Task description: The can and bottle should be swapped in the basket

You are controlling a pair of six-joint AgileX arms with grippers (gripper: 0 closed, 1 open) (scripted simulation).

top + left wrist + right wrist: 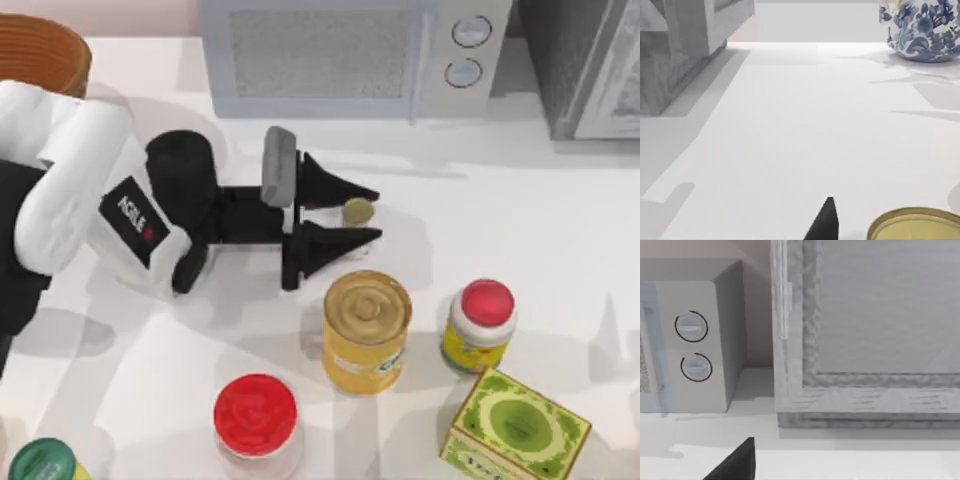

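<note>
Fingers of my left gripper [362, 212] stand spread on either side of the tiny bottle [358, 211], whose olive-gold cap sits in the gap on the table [520, 220], held between them. Just beside them, nearer the table's front, stands the yellow can [366, 330]. At the far left corner I see the rim of the wicker basket [45, 52]. One dark fingertip [737, 461] of my right arm faces the microwave [695, 340].

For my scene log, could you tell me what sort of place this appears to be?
Probably a simulated kitchen counter: a microwave stands at the back of the white table, with a can, jars and a blue-and-white vase on it.
</note>
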